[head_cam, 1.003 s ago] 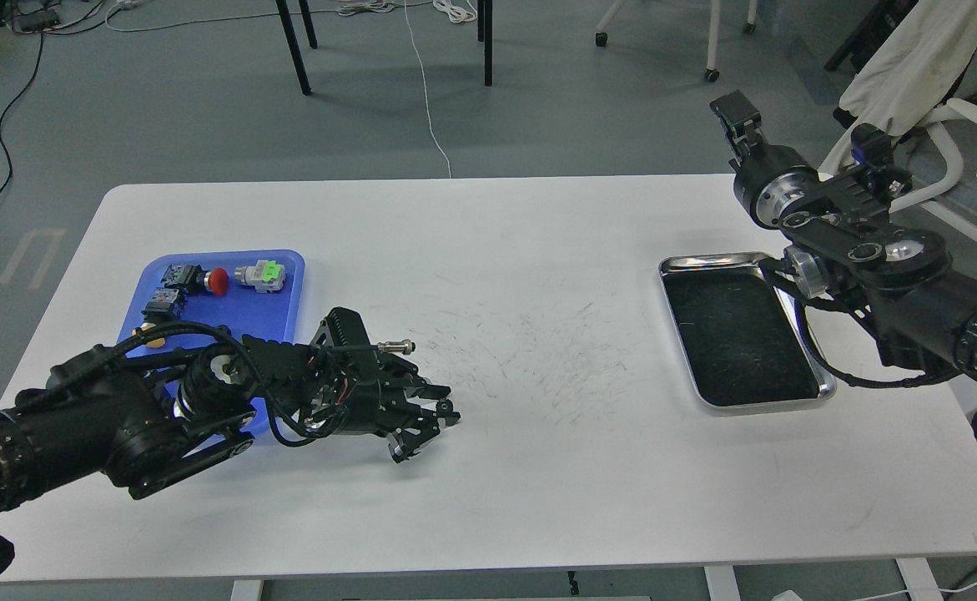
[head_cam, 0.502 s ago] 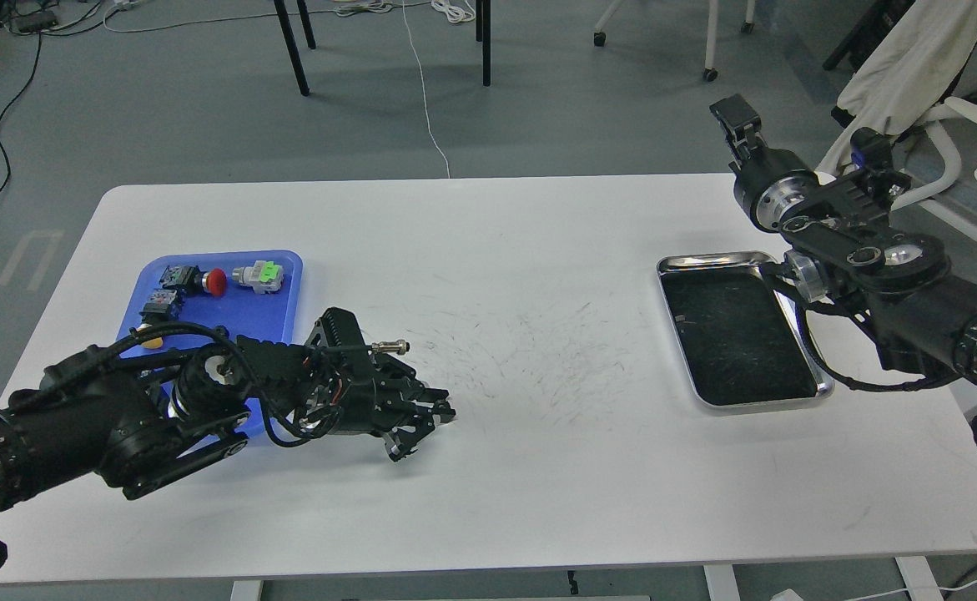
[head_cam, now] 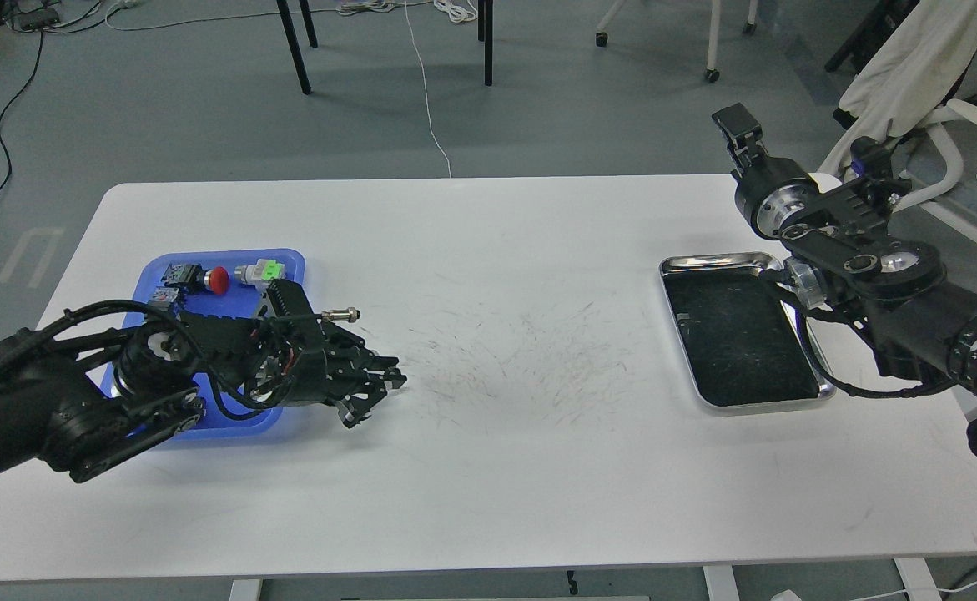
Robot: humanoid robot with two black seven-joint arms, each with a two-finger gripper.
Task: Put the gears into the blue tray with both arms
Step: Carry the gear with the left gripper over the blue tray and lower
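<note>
Head view over a white surface (head_cam: 488, 467) marked with faint dark scratches near the middle. At left, a blue tray (head_cam: 288, 260) holding three coloured push-button switches (head_cam: 259, 273) along its far end. At right, well apart, a shiny silver tray (head_cam: 709, 261) with a dark bottom.

Left pincer (head_cam: 371, 396) low over the surface just beside the blue tray's right edge, fingers pointing right and partly curled; closed, likely pinching something small, hard to make out, dark against dark. No gear plainly visible anywhere: none told apart on the surface, in the blue tray, or between the fingers; too small to find if present. Much of the blue tray's near half hidden under the left arm.

Right pincer (head_cam: 734, 125) raised high beyond the far right corner of the surface, above and behind the silver tray, seen end-on; open or closed cannot be told.

Likely step: carrying toward the blue tray for a drop. To do it well: bring the fingertips over bare blue floor, clear of the switches and inside the rim; lower close before letting go, so a small round wheel cannot roll or bounce out.
</note>
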